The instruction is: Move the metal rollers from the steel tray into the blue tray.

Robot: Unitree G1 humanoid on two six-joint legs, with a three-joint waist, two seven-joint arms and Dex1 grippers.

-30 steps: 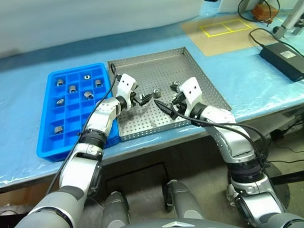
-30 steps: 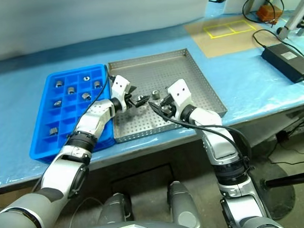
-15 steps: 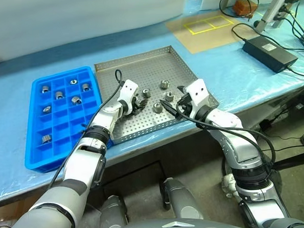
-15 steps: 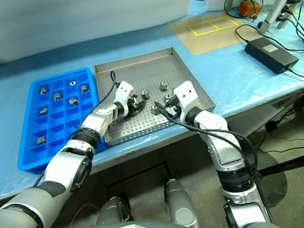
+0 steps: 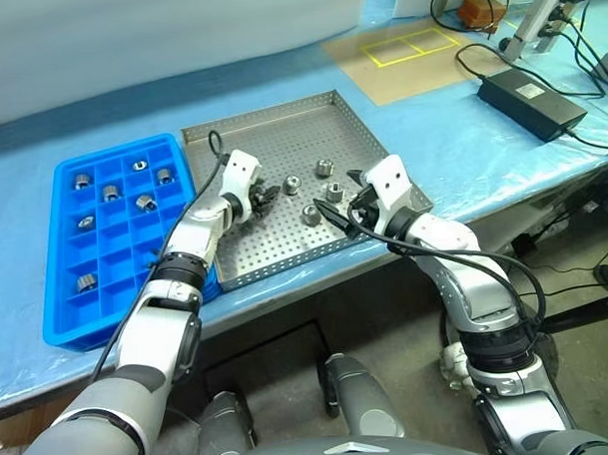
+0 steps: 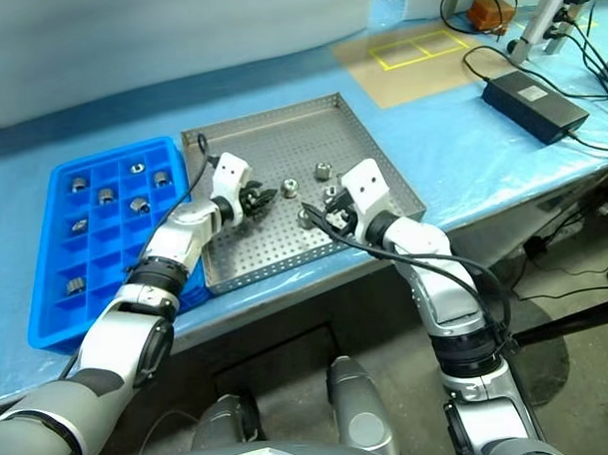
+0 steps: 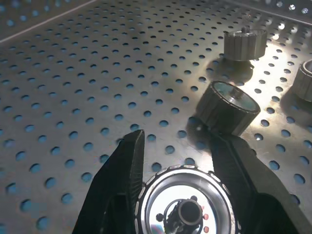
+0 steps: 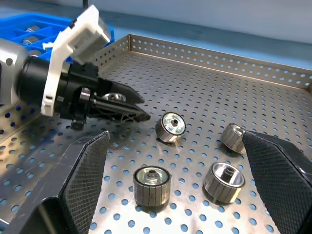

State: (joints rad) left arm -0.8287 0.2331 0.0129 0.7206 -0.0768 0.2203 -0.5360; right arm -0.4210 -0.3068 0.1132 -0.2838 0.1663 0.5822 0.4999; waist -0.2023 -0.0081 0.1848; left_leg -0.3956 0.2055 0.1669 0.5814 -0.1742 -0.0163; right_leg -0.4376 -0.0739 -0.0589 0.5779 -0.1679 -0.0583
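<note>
L gripper (image 5: 264,196) over steel tray (image 5: 310,117), fingers pinching one roller (image 7: 184,204), bore end-on toward wrist cam. R gripper (image 8: 178,170) near tray's front edge, fingers spread wide. Four loose rollers (image 8: 171,127) on tray floor between grippers: nearest tipped on side, others (image 8: 151,184) upright. Blue tray (image 5: 57,306) just beside steel tray, seven rollers (image 5: 145,202) in compartments. Black power brick (image 5: 531,102), cables well beyond tray.

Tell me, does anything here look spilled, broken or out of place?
Nothing stands out. The left hand is shut on one roller, and four loose rollers lie scattered on the steel tray, one tipped on its side. That looks normal for sorting. The rollers already in the blue tray sit one per compartment.
</note>
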